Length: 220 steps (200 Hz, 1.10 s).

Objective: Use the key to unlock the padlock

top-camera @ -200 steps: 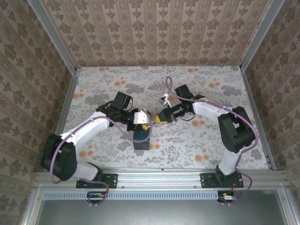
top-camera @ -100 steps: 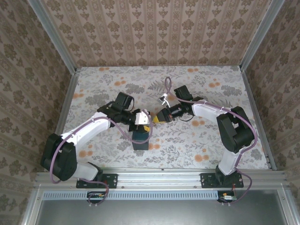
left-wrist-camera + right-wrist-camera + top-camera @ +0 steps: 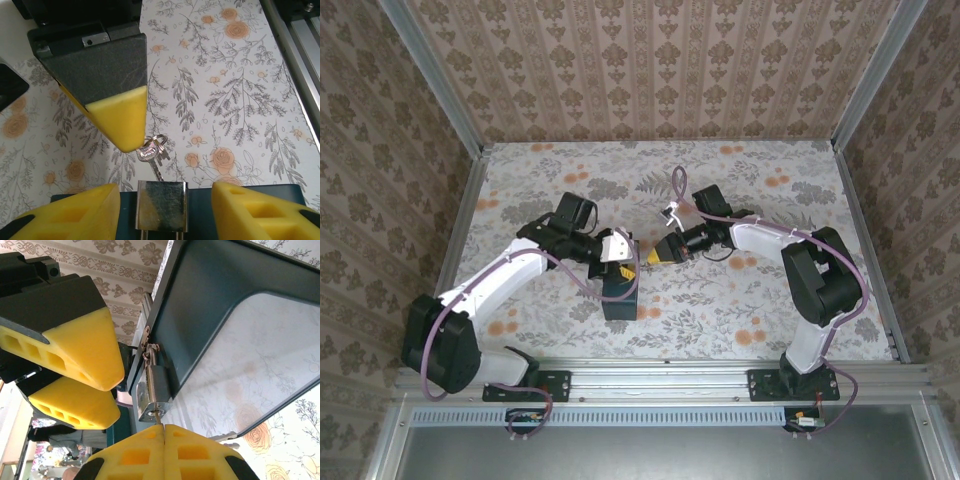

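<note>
**Key tip at the padlock's keyway, right fingers clenched on the key**

Nearest me, my left fingers (image 3: pixel 65 215) stand released on either side of the padlock (image 3: pixel 161 205), with a gap on each side, gripping nothing I can make out. The padlock is a small scuffed, brushed-steel block sitting at the edge of a dark-blue case (image 3: pixel 620 298) on the flowered surface (image 3: pixel 750 300). I judge it rigid and dense but loose on its mount, so I'd steady it by its flat sides. Just beyond, the key (image 3: pixel 150 156) is thin and silvery on a small ring (image 3: pixel 159 142), its blade meeting the keyway. It looks light, slick and stiff, and is best pinched at the head. My right fingers (image 3: pixel 135 455) are clenched on it.
</note>
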Each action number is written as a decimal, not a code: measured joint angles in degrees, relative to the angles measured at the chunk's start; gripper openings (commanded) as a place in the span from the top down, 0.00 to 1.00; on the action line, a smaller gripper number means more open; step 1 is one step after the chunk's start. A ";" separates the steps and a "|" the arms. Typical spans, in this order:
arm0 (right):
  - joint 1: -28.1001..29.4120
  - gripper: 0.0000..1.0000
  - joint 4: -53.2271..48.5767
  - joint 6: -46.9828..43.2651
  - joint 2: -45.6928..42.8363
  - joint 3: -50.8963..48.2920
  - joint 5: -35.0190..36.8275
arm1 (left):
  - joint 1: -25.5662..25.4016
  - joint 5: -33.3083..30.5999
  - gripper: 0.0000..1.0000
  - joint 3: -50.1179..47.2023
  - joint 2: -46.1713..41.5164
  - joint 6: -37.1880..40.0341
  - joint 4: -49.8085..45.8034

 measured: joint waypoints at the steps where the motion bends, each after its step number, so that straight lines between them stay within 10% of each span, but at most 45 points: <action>1: 0.00 1.00 0.02 0.02 0.00 -0.04 0.00 | 0.00 0.00 0.48 0.00 0.00 0.00 -0.09; 220: -1.44 0.93 26.05 21.11 -6.29 -12.61 1.84 | 2.69 -1.60 0.57 1.84 5.16 1.70 -1.66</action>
